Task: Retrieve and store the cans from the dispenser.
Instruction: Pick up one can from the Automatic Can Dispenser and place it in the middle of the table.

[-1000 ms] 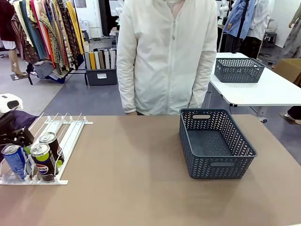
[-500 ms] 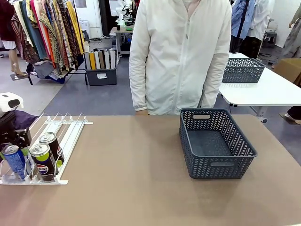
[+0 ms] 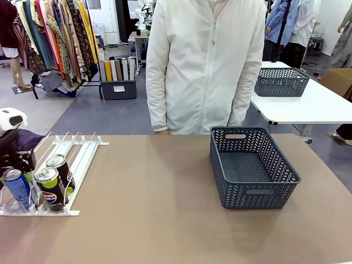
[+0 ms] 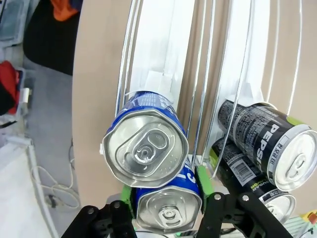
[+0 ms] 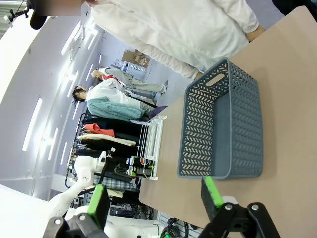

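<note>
The dispenser (image 3: 77, 159) stands at the table's left end with its lanes sloping toward me. My left gripper (image 3: 17, 160) reaches into its leftmost lane. In the left wrist view the left gripper (image 4: 166, 191) is shut on a blue can (image 4: 168, 214), with a green pad on either side. A second blue can (image 4: 146, 148) sits just up the same lane. Two black Pepsi cans (image 4: 270, 146) lie one lane over, also seen as Pepsi cans (image 3: 50, 190) from the front. My right gripper (image 5: 154, 196) hangs open, well above the table and away from the cans.
A dark grey lattice basket (image 3: 278, 165) stands on the right half of the table, with nothing in it. A person in a white jacket (image 3: 206, 66) stands at the far edge. Bare brown tabletop (image 3: 148, 209) lies between dispenser and basket.
My left gripper has closed on the blue can in the leftmost lane. The person has shifted a little to the right behind the table.
</note>
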Robot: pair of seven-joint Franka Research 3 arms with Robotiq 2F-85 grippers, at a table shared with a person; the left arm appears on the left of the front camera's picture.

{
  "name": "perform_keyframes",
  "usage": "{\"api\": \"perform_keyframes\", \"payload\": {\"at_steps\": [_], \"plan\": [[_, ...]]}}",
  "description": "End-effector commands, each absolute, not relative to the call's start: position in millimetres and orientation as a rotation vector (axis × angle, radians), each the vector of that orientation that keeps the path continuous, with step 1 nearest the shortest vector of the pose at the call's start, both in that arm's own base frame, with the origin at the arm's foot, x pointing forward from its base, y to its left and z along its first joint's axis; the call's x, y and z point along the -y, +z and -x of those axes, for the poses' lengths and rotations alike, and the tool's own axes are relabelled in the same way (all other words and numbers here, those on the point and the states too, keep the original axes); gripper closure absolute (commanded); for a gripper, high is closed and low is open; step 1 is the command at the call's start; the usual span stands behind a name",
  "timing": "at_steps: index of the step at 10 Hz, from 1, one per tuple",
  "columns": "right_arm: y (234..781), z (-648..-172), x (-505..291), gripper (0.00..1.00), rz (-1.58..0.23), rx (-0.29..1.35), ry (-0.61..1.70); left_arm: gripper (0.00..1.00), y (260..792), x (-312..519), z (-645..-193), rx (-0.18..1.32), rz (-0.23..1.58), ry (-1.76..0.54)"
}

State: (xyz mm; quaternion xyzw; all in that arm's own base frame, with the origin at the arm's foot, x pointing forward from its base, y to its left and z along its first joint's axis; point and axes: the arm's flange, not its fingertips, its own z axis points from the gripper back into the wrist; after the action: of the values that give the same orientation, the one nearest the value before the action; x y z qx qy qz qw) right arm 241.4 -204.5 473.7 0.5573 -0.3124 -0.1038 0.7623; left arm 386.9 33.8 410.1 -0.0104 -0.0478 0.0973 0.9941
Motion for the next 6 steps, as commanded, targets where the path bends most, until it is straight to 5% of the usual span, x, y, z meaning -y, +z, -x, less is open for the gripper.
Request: {"api": "perform_keyframes", "payload": {"at_steps": [1,6], "plan": [[476.8,-245.2,206.2,0.00,-1.223,0.716,-0.212,1.00,436.1,-23.3,-369.1,0.164,0.020,0.179],[476.8,-245.2,206.2,0.00,-1.223,0.716,-0.212,1.00,599.5,-9.9,-301.3,0.376,0.075,-0.012]]}}
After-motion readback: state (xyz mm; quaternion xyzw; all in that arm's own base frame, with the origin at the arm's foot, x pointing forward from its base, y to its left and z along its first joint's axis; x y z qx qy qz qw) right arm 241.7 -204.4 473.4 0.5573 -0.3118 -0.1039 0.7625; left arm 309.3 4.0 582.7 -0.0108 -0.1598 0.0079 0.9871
